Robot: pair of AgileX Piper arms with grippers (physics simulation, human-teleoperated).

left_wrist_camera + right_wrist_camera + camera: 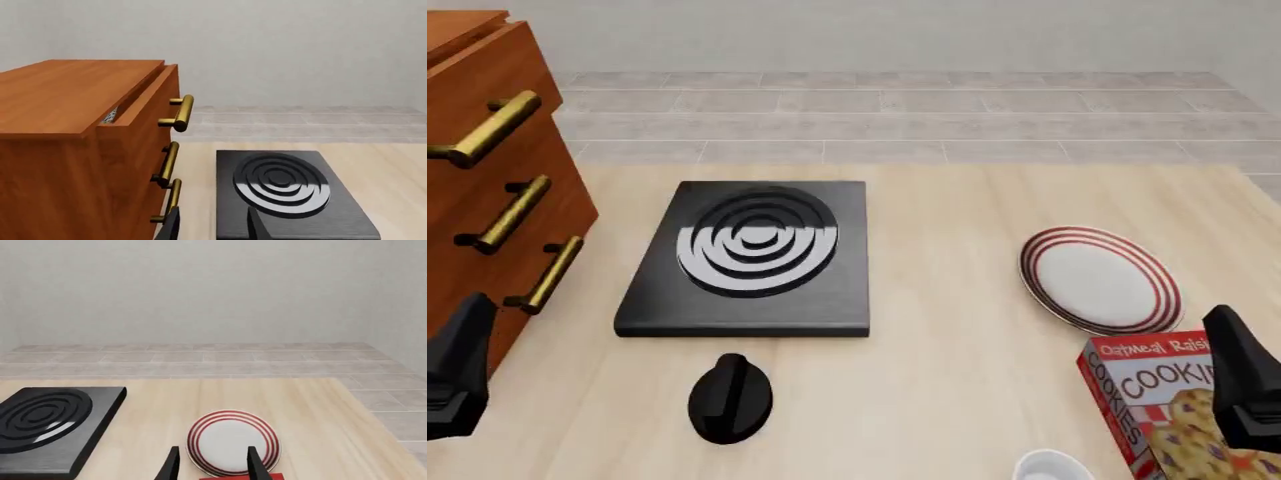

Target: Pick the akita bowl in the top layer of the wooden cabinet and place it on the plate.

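The wooden cabinet point(73, 165) stands at the table's left point(481, 200). Its top layer point(155, 102) is pulled out a little. In the gap, a small patterned sliver of the akita bowl point(110, 116) shows; the rest is hidden. The plate point(1101, 278) lies at the right, empty, white with red rings point(230, 440). My left gripper point(213, 231) is open, low in front of the cabinet's bottom handle and apart from it. My right gripper point(212, 467) is open and holds nothing, just short of the plate.
A black square stove point(754, 255) sits mid-table between cabinet and plate. A black knob-like object point(729, 398) lies in front of it. A red cookie box point(1154, 400) stands by the right arm, and a white round object point(1052, 467) shows at the front edge.
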